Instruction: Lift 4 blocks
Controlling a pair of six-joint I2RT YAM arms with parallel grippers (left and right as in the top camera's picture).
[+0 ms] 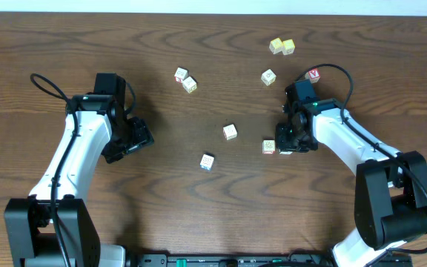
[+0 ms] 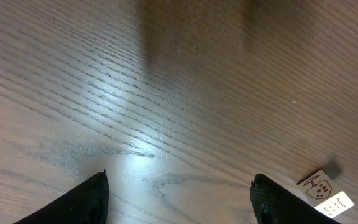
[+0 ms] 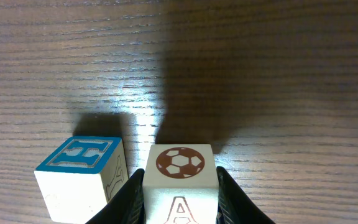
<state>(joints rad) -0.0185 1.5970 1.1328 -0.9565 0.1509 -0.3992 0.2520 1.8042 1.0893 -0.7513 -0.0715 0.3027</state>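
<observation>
My right gripper [image 3: 180, 178] is shut on a pale block [image 3: 179, 177] with a brown football on top and a letter A facing the camera. Its black fingers [image 3: 232, 200] press both side faces. Close on its left in the right wrist view stands another block [image 3: 79, 177] with a blue H on top. From overhead the held block [image 1: 268, 147] pokes out at the near edge of the right gripper [image 1: 279, 144]. More pale blocks [image 1: 230, 132] [image 1: 207, 161] lie mid-table. My left gripper [image 2: 180, 200] [image 1: 142, 136] hangs open over bare wood, with one block [image 2: 321, 190] off to its right.
Further pale cubes sit at the back [image 1: 181, 74] [image 1: 190, 84] [image 1: 268, 76]. Two yellowish cubes [image 1: 282, 47] lie at the far edge, and a cube with a red letter [image 1: 313, 74] rests behind the right arm. The table [image 1: 161, 208] is dark brown wood.
</observation>
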